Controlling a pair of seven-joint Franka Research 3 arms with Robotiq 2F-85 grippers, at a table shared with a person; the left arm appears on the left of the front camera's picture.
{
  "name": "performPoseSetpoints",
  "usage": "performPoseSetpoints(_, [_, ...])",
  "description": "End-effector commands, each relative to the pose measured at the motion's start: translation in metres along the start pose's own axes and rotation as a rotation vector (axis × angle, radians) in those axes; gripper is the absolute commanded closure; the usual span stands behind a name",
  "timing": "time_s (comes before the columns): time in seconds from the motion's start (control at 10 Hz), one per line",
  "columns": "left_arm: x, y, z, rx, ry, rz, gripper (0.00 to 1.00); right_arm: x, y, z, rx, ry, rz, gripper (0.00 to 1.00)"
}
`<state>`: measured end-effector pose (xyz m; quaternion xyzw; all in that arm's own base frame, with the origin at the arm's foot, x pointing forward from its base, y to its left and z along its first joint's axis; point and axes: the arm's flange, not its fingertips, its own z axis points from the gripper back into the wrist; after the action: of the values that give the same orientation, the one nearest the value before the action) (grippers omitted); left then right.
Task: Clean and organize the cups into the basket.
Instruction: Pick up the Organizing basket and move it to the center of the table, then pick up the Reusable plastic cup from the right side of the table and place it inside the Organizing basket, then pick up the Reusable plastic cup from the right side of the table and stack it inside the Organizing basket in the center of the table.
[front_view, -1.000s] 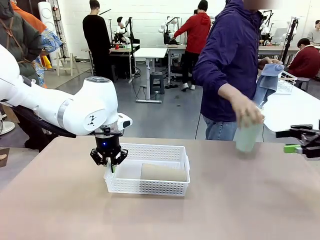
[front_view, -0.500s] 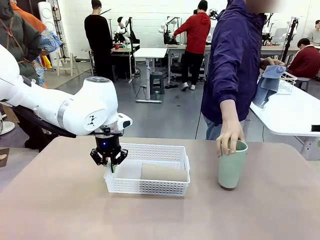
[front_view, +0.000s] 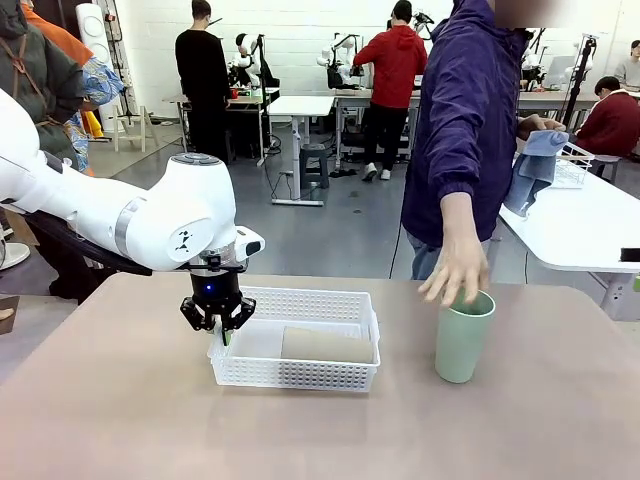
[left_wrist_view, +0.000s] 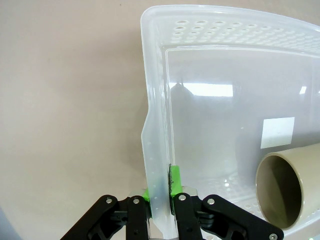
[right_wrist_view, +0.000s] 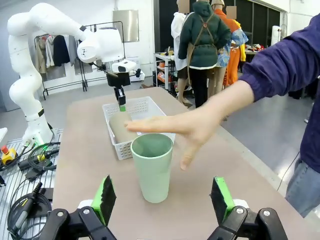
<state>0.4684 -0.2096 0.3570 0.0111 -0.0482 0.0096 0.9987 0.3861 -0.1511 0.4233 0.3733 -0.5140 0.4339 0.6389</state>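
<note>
Pale mint green tapered cup (front_view: 463, 335) standing upright on a tan table (front_view: 120, 420), at 3 o'clock from a shallow white lattice plastic basket (front_view: 300, 375).
A person's open hand (front_view: 455, 270) hovers just above the cup's rim, at its 12 o'clock. A tan-brown tumbler (front_view: 327, 345) lies on its side inside the basket. The left gripper (front_view: 216, 322), black with green pads, is clamped on the basket's wall at its 9 o'clock end. The right gripper (right_wrist_view: 164, 195) has its fingers wide apart and holds nothing; the green cup stands just ahead of them.
</note>
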Motion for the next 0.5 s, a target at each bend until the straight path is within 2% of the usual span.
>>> performPoseSetpoints(0.0, [0.0001, -0.0005, 0.0008, 0.002, -0.003, -0.008, 1.0, -0.0026, 0.0003, -0.0009, -0.002, 0.018, -0.001, 0.0])
performPoseSetpoints(0.4, [0.0001, -0.0005, 0.0008, 0.002, -0.003, -0.008, 1.0, -0.0026, 0.0003, -0.0009, -0.002, 0.018, -0.001, 0.0])
